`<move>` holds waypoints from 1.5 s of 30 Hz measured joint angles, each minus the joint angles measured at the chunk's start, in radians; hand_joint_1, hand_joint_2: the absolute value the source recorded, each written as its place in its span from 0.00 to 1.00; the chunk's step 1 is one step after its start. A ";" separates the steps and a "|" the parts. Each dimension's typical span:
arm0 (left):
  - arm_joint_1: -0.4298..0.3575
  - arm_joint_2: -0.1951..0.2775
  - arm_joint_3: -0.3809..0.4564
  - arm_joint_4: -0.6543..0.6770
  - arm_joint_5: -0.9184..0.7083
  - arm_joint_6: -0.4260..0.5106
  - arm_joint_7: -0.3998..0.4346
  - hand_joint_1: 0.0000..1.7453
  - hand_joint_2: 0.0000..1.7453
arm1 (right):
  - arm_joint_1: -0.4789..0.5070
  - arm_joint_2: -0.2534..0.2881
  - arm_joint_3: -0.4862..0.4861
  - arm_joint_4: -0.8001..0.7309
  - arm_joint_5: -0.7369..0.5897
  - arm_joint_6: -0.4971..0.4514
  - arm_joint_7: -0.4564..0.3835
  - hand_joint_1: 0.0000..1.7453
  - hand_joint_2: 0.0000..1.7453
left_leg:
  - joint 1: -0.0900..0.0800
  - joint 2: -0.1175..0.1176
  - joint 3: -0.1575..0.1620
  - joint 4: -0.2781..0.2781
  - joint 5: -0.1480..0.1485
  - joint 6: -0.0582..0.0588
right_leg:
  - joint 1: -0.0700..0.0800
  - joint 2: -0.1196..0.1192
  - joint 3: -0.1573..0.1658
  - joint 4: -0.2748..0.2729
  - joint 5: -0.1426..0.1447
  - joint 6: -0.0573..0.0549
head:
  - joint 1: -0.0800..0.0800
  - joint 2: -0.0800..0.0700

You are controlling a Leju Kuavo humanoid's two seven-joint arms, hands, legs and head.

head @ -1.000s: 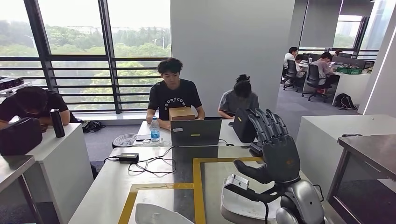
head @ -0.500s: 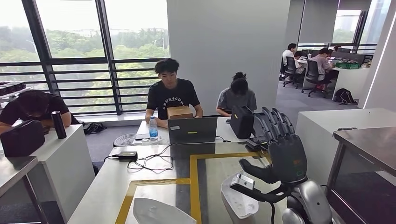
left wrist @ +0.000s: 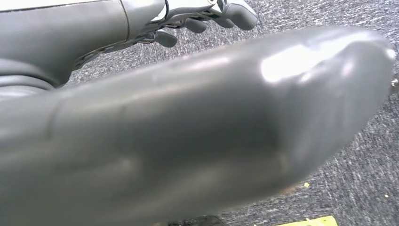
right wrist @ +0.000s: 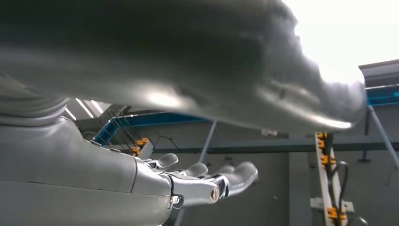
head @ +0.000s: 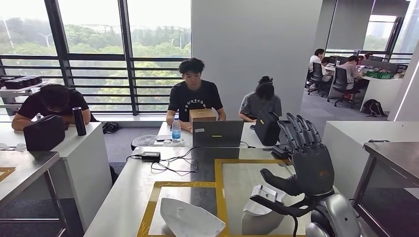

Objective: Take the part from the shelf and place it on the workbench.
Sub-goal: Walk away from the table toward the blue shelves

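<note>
My right hand point(head: 301, 165), fingers spread and empty, hovers above the steel workbench's point(head: 192, 160) near edge, one pale curved shell part point(head: 190, 218) already lying there; left hand's point(left wrist: 207, 19) fingers unclear.

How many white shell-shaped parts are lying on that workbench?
2: one white part in the left yellow-taped square, another white part in the right square, partly hidden behind the right hand.
</note>
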 joint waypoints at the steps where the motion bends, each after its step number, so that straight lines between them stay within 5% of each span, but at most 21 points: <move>1: 0.000 0.000 0.000 0.000 -0.002 0.000 0.001 0.00 0.00 | 0.003 -0.001 0.000 -0.002 0.002 0.000 0.002 0.00 0.00 | -0.001 0.001 -0.009 0.000 0.006 0.005 | 0.001 0.000 -0.026 0.070 -0.040 0.002 | 0.002 0.000; 3: 0.000 0.000 0.000 0.000 -0.006 0.000 0.003 0.00 0.00 | 0.011 -0.003 0.000 -0.004 0.006 0.000 0.009 0.00 0.00 | -0.006 0.002 -0.026 0.001 0.019 0.009 | 0.002 0.000 -0.056 0.169 -0.081 0.001 | 0.006 0.000; 4: 0.000 0.000 0.000 0.000 -0.008 -0.001 0.004 0.00 0.00 | 0.015 -0.003 0.000 -0.006 0.008 0.001 0.011 0.00 0.00 | -0.008 0.002 -0.034 0.002 0.024 0.009 | 0.004 0.000 -0.045 0.167 -0.075 -0.003 | 0.006 0.000; 8: 0.000 -0.002 0.000 0.000 -0.011 -0.002 0.006 0.00 0.00 | 0.017 -0.003 0.000 -0.024 0.014 0.002 0.014 0.00 0.00 | -0.015 0.001 -0.049 0.002 0.042 0.003 | 0.023 -0.002 0.115 -0.077 0.003 -0.036 | 0.009 0.000; 12: 0.001 -0.003 0.000 0.001 -0.011 -0.003 0.006 0.00 0.00 | 0.013 -0.006 0.000 -0.035 0.015 0.006 0.014 0.00 0.00 | -0.010 0.001 -0.055 -0.004 0.059 -0.022 | 0.031 -0.005 0.133 -0.134 0.022 -0.049 | 0.017 0.000; 14: 0.002 -0.003 0.000 0.002 -0.010 -0.003 0.003 0.00 0.00 | 0.010 -0.006 0.000 -0.038 0.015 0.010 0.013 0.00 0.00 | -0.012 0.000 -0.074 0.031 0.025 -0.032 | 0.022 -0.009 0.129 -0.151 0.041 -0.058 | 0.016 0.000; 16: 0.003 -0.002 0.000 0.002 -0.010 -0.003 0.002 0.00 0.00 | 0.008 -0.005 0.000 -0.039 0.014 0.015 0.014 0.00 0.00 | -0.009 0.000 -0.112 0.141 -0.052 -0.042 | 0.018 -0.012 0.117 -0.156 0.055 -0.065 | 0.014 0.000; 18: 0.003 -0.001 0.000 0.002 -0.009 -0.003 0.002 0.00 0.00 | 0.009 -0.005 0.001 -0.039 0.015 0.019 0.013 0.00 0.00 | -0.004 0.000 -0.139 0.243 -0.101 -0.052 | 0.016 -0.013 0.098 -0.152 0.066 -0.062 | 0.015 0.000; 19: 0.003 -0.001 0.000 0.002 -0.009 -0.003 0.002 0.00 0.00 | 0.010 -0.005 0.001 -0.039 0.015 0.019 0.013 0.00 0.00 | -0.002 0.001 -0.130 0.250 -0.099 -0.055 | 0.014 -0.013 0.088 -0.148 0.071 -0.059 | 0.015 0.000; 23: 0.001 -0.001 0.000 0.003 -0.009 -0.003 0.003 0.00 0.00 | 0.011 -0.006 0.001 -0.041 0.016 0.019 0.015 0.00 0.00 | 0.002 -0.001 0.016 0.035 -0.031 -0.058 | 0.006 -0.013 0.055 -0.126 0.083 -0.042 | 0.019 0.000; 27: 0.002 -0.001 0.000 0.003 -0.009 -0.003 0.005 0.00 0.00 | 0.014 -0.007 0.001 -0.042 0.022 0.018 0.018 0.00 0.00 | -0.004 -0.006 0.024 -0.002 -0.019 -0.028 | 0.007 -0.011 0.042 -0.121 0.099 -0.017 | 0.019 0.000; 29: 0.001 -0.001 0.000 0.002 -0.009 -0.003 0.006 0.00 0.00 | 0.015 -0.010 0.001 -0.042 0.025 0.018 0.022 0.00 0.00 | -0.001 -0.003 0.016 -0.006 -0.006 -0.008 | 0.004 -0.009 0.027 -0.088 0.067 -0.006 | 0.020 0.000; 31: 0.000 -0.001 0.000 0.002 -0.009 -0.003 0.006 0.00 0.00 | 0.017 -0.012 0.000 -0.042 0.027 0.018 0.024 0.00 0.00 | -0.001 0.000 0.002 -0.008 0.006 0.006 | 0.003 -0.008 -0.016 0.025 -0.012 0.002 | 0.020 0.000; 33: 0.000 0.000 0.000 0.002 -0.009 -0.003 0.006 0.00 0.00 | 0.022 -0.013 0.000 -0.042 0.028 0.018 0.026 0.00 0.00 | -0.002 0.001 -0.017 -0.005 0.018 0.010 | 0.003 -0.007 -0.056 0.148 -0.071 0.006 | 0.020 0.000; 34: 0.000 0.000 0.000 0.002 -0.009 -0.003 0.007 0.00 0.00 | 0.025 -0.013 0.000 -0.042 0.030 0.018 0.026 0.00 0.00 | -0.003 0.001 -0.026 -0.003 0.024 0.009 | 0.003 -0.007 -0.053 0.166 -0.073 0.005 | 0.021 0.000; 35: 0.000 0.000 0.000 0.002 -0.009 -0.004 0.007 0.00 0.00 | 0.026 -0.014 0.000 -0.042 0.031 0.018 0.026 0.00 0.00 | -0.003 0.001 -0.035 -0.001 0.030 0.008 | 0.004 -0.007 -0.030 0.144 -0.059 0.002 | 0.021 0.000; 39: -0.002 -0.003 0.000 0.002 -0.010 -0.005 0.007 0.00 0.00 | 0.026 -0.014 0.000 -0.044 0.036 0.013 0.031 0.00 0.00 | -0.003 0.000 -0.053 0.000 0.050 -0.007 | 0.015 -0.004 0.130 -0.100 0.004 -0.020 | 0.020 0.000; 43: -0.002 -0.003 0.000 0.002 -0.011 -0.005 0.010 0.00 0.00 | 0.025 -0.016 0.000 -0.047 0.039 0.011 0.032 0.00 0.00 | 0.000 0.000 -0.060 -0.003 0.061 -0.034 | 0.018 -0.004 0.133 -0.133 0.022 -0.041 | 0.018 0.000; 45: -0.002 -0.003 0.000 0.002 -0.011 -0.005 0.012 0.00 0.00 | 0.024 -0.016 0.000 -0.047 0.038 0.013 0.028 0.00 0.00 | 0.000 0.000 -0.083 0.053 0.008 -0.042 | 0.012 -0.008 0.124 -0.143 0.040 -0.054 | 0.014 0.000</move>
